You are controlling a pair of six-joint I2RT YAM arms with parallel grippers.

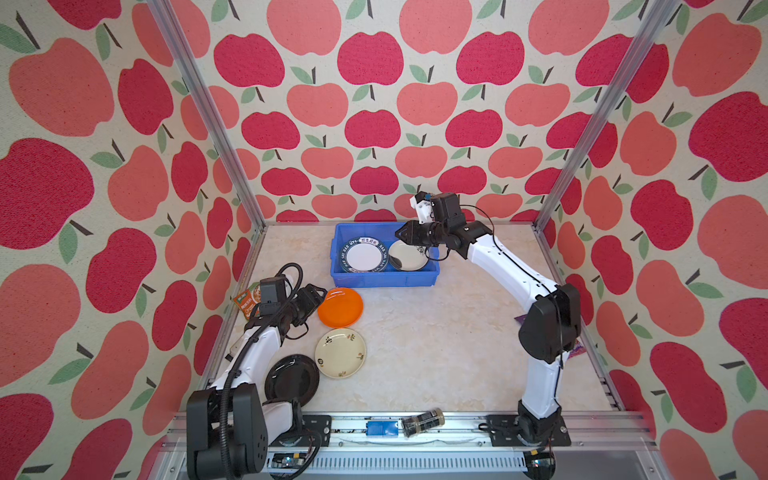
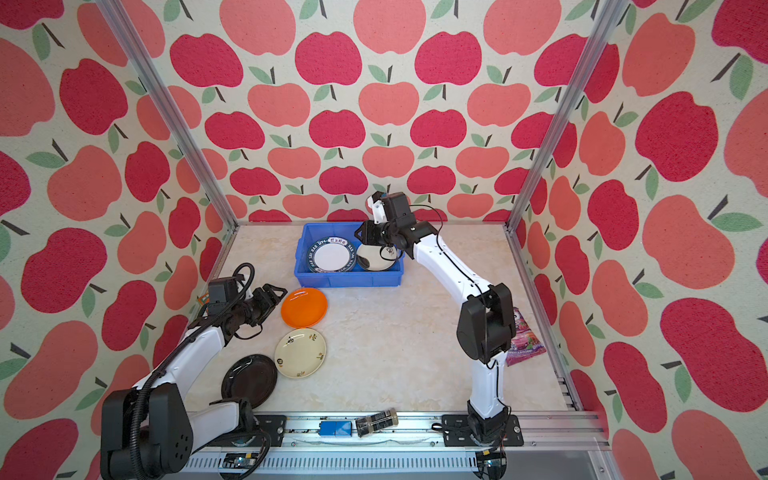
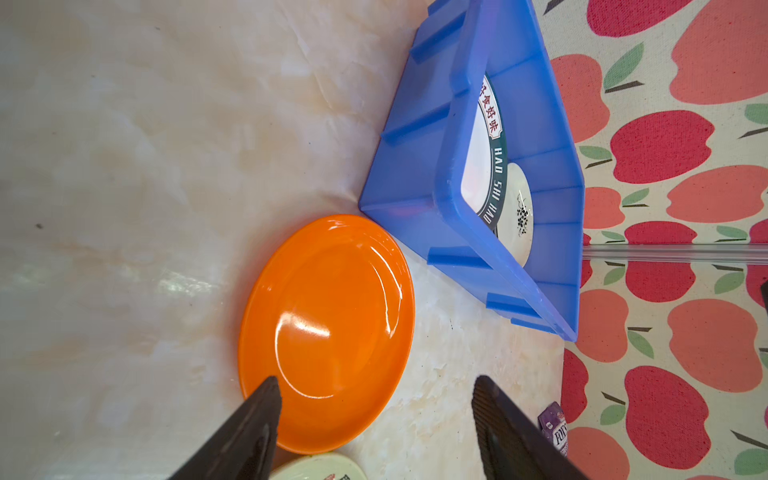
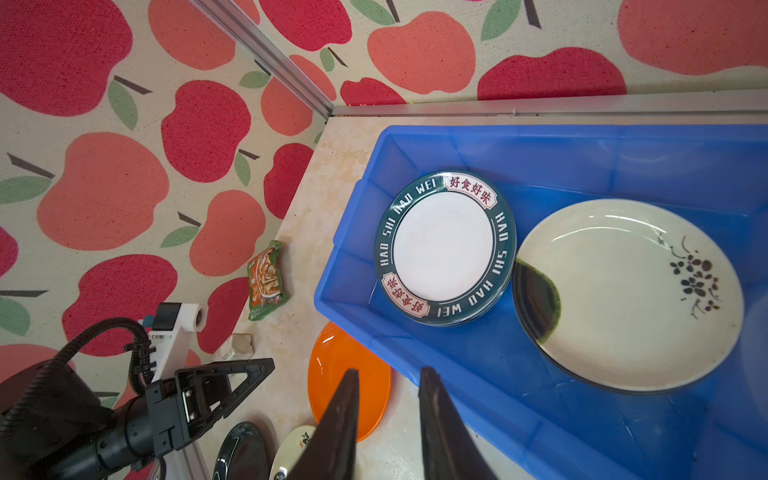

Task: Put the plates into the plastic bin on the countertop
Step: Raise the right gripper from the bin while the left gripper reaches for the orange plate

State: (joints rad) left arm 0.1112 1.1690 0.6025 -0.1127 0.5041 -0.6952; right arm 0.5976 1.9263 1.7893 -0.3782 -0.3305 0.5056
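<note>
Down at the left, the left gripper (image 3: 374, 383) stands with its jaws wide apart and nothing between them. In the left wrist view one finger (image 3: 257, 419) overlaps the rim of the orange plate (image 1: 340, 307); whether it touches the rim I cannot tell. The other finger is over bare countertop (image 1: 436, 332).

The right gripper (image 4: 388, 371) hangs over the near right part of the blue bin (image 1: 384, 280). Its jaws are only a narrow gap apart and hold nothing.

Counted:
- one bin, at the back of the countertop
- two piles of plates inside it, side by side. A white plate with a dark lettered rim (image 4: 442, 245) tops the left pile, with more rims showing under it, though how many I cannot tell. A cream plate with a dark flower sprig (image 4: 623, 299) tops the right pile, with a dark rim showing beneath
- three plates out on the countertop: the orange one just in front of the bin's left corner, a cream plate with small flower marks (image 1: 340, 353) just beside it, and a black plate (image 1: 291, 380) by the left arm
- two snack packets, a green and orange packet (image 4: 266, 282) by the left wall and a purple packet (image 2: 523, 340) by the right arm
- one small blue box (image 1: 382, 428) and one jar (image 1: 422, 422) lying on the front rail
</note>
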